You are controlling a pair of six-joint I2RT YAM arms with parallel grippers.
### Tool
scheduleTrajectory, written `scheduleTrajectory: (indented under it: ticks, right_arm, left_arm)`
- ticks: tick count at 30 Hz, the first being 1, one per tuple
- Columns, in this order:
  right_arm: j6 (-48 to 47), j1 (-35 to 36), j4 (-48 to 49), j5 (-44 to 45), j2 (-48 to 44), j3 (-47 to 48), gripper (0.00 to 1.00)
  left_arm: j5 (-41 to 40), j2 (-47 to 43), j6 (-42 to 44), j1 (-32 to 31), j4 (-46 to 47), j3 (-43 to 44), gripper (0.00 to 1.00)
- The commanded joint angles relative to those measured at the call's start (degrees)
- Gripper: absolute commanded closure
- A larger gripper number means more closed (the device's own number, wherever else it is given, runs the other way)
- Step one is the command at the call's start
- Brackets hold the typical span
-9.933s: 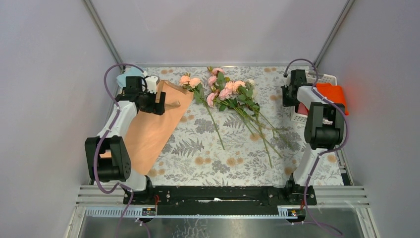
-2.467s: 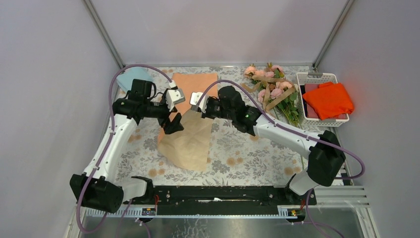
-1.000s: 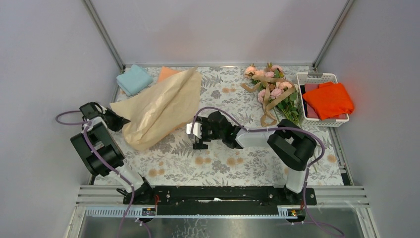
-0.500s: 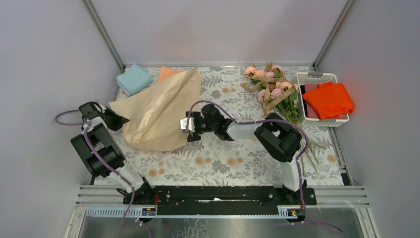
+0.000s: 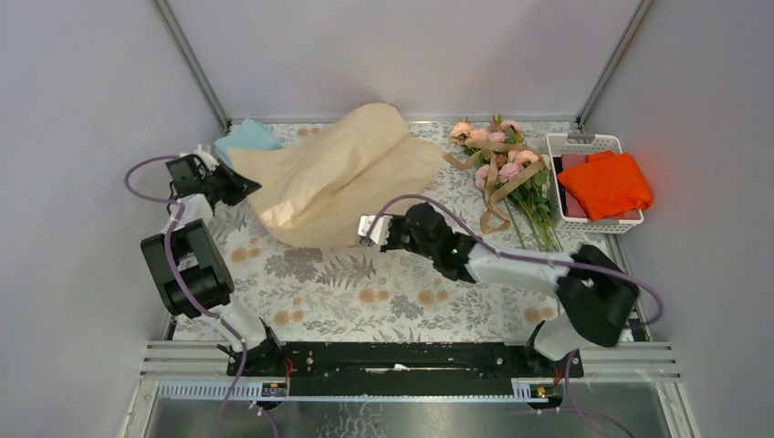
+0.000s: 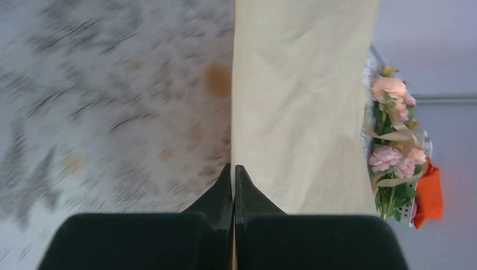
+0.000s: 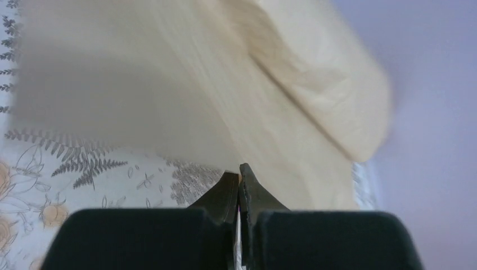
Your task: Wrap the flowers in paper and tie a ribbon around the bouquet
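Top external: paper [image 5: 347, 178] billowed up off the table [image 5: 402, 292], left of the flowers [image 5: 500, 164]. Left gripper [image 5: 239, 185] clamped on its corner farthest from the flowers, right gripper [image 5: 368, 229] pinched shut on an edge nearer them. Risks tearing or slipping free if pulled taut too fast.

You face the paper [image 5: 347, 173] billowing raised over the far-left and middle of the table [image 5: 383, 297], pinched at its left corner by the left gripper [image 5: 245, 185] and at its near edge by the right gripper [image 5: 367, 230]; it partly screens the light blue cloth [image 5: 245, 137]. The right arm [image 5: 511, 265] lies diagonally across the near-right quarter. Far right, the flowers [image 5: 502, 160], with the ribbon [image 5: 493, 196] draped over them, lie just beside the white basket [image 5: 584, 140]. Open tabletop shows near-left, below the paper, and in a narrow lane between paper and flowers.
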Motion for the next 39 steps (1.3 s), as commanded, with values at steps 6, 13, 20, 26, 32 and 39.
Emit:
scheduleTrajectory:
  ticks: [6,13,20,26,32,39]
  right_arm:
    - [7.9,13.3,-18.8,13.3,-17.0,-10.0,0.99]
    - [13.8,14.2,-29.4,3.3,-13.0,-4.4,0.62]
    - [33.6,-2.0,-32.1,3.2,-21.2,5.3,0.01]
    - [50.9,-26.6,-43.3,24.5,-20.4,8.9,0.12]
    - [54.7,-49.1,-44.5,19.4,-11.6,8.1,0.43]
    - [51.7,-52.4,-47.3,24.8,3.4,11.3,0.65]
  left_arm:
    - [-4.2,2.7,-2.7,-5.7,9.8,5.3,1.00]
    - [-10.9,3.3,4.4,-5.7,7.7,-3.5,1.00]
    - [-10.1,7.1,6.3,-5.8,6.2,-2.7,0.84]
    - [-11.5,4.8,9.2,-5.8,3.3,-1.6,0.35]
    - [-15.4,-2.5,14.4,-5.8,0.3,-0.6,0.02]
    - [-9.9,-7.2,24.8,-11.0,-10.5,4.1,0.01]
